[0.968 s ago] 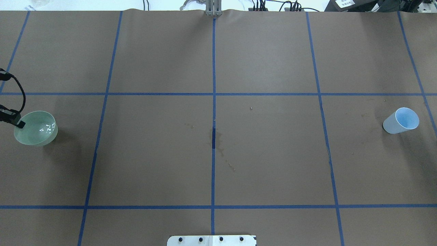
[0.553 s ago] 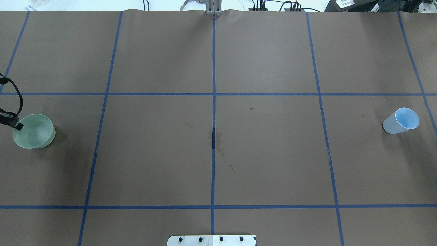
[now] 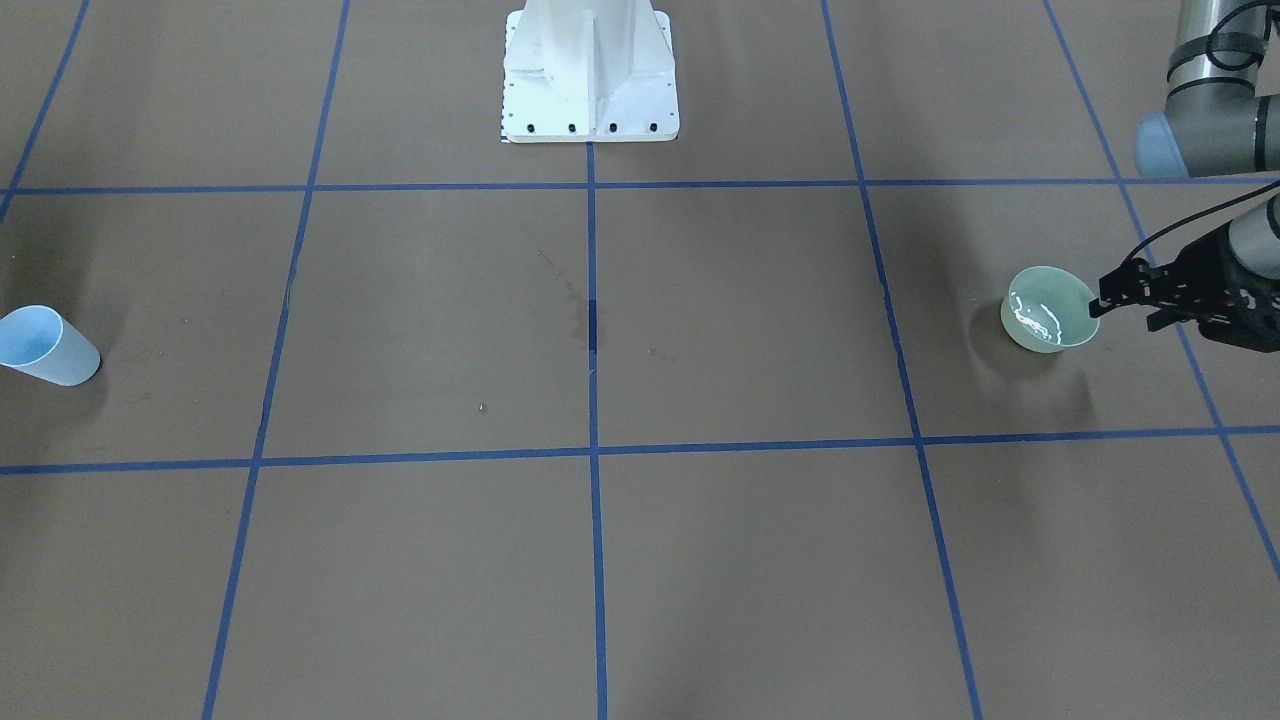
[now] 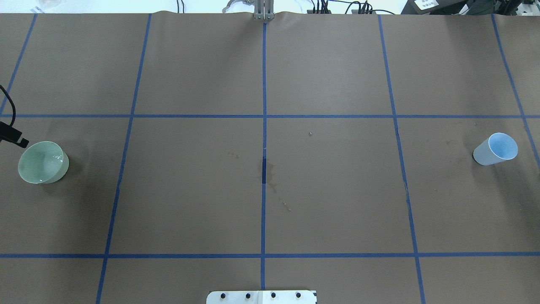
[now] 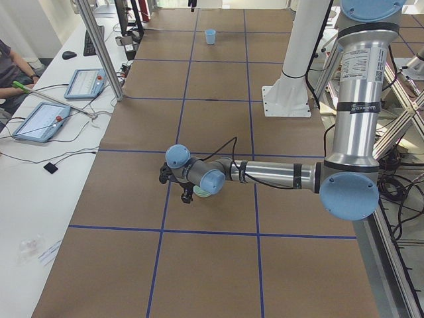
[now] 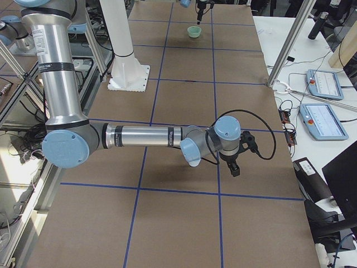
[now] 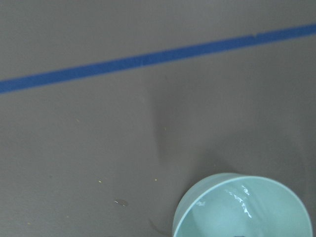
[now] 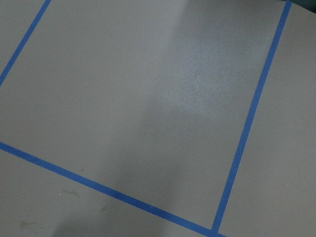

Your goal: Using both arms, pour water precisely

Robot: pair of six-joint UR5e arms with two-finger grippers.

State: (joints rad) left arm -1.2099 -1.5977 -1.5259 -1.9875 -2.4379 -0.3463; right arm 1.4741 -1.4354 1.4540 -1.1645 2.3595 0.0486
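Observation:
A pale green bowl (image 4: 43,162) stands upright at the table's left end, also in the front view (image 3: 1050,308) and the left wrist view (image 7: 244,207). White glints of water (image 3: 1035,318) lie inside it. My left gripper (image 3: 1108,298) is open and empty, its tip just beside the bowl's rim; only that tip shows at the overhead view's left edge (image 4: 17,138). A light blue cup (image 4: 497,149) stands at the right end. My right gripper (image 6: 240,158) hovers beside the cup (image 6: 191,154), and it is open.
The white pedestal (image 3: 590,70) stands at the table's robot side. Blue tape lines (image 4: 264,126) divide the brown table cover. Dried stains (image 4: 270,173) mark its middle. Tablets and cables (image 5: 40,119) lie on the side bench, and an aluminium post (image 5: 99,46) stands there.
The bowl, held tilted at its rim by my left gripper, came down level onto the table. The gripper then let go and drew back off the rim. The cup did not move.

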